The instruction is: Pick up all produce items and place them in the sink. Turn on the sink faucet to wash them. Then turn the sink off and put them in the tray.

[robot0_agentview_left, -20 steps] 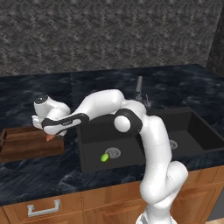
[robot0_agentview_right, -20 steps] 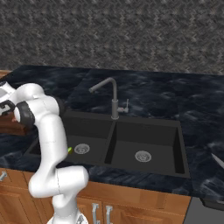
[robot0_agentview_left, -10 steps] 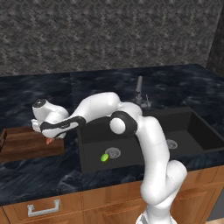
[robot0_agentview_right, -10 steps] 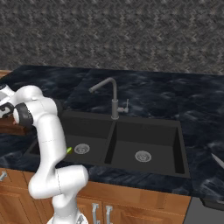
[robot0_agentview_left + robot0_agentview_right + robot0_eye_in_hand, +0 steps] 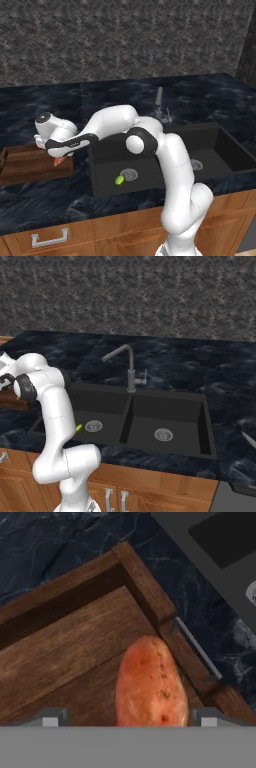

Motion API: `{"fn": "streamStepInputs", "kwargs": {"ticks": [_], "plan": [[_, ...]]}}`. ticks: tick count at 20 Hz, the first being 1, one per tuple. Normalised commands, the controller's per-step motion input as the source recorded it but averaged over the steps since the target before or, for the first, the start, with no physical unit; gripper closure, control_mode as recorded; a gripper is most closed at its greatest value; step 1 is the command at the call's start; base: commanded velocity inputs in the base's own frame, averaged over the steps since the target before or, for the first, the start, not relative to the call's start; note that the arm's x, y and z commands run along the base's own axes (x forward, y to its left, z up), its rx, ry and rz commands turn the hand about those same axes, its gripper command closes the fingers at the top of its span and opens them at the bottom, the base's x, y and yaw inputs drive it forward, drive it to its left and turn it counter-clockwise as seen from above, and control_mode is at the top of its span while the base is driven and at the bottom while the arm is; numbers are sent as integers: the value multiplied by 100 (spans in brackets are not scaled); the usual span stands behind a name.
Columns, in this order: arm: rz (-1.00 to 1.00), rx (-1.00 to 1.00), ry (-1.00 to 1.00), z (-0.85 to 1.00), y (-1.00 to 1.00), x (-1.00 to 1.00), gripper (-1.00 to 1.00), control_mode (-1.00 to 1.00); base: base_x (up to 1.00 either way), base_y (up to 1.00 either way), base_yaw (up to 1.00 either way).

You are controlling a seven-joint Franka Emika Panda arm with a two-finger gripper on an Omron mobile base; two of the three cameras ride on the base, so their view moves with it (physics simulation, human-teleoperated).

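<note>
The orange-red elongated produce piece [image 5: 150, 684] lies on the brown wooden tray [image 5: 65, 647], near its right rim. My gripper [image 5: 127, 718] hovers right over it, open, with a fingertip standing clear on each side. From the left base view the gripper [image 5: 59, 156] sits above the tray [image 5: 25, 167], at its right end, with the orange piece [image 5: 58, 162] just below. The small yellow-green lime-like piece [image 5: 119, 180] rests in the left basin of the black sink [image 5: 220, 150], beside the drain, and shows again as the lime [image 5: 79, 427]. The grey faucet [image 5: 128, 363] stands behind the sink divider.
The tray sits on the dark marbled counter [image 5: 45, 200] left of the sink [image 5: 200, 421]. My arm stretches from the base across the left basin to the tray. A stone wall [image 5: 125, 40] backs the counter. Wooden cabinet fronts [image 5: 50, 237] run below the edge.
The jaws are open over the orange-red piece, which still lies on the tray. The hand has shifted slightly over the tray's right end.
</note>
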Motion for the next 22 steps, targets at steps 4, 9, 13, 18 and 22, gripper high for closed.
{"fn": "streamStepInputs", "kwargs": {"ticks": [4, 9, 13, 18, 22], "plan": [[0, 0, -1, 41, 0, 0, -100, -100, 0, 0, 0], [0, 1, -1, 40, -21, -9, -100, -100, 0, 0, 0], [0, 5, -3, 37, -51, -24, -100, -100, 0, 0, 0], [0, 10, -1, 39, -68, -15, -100, -100, 0, 0, 0], [0, 12, -1, 23, -82, -3, -100, -100, 0, 0, 0]]}}
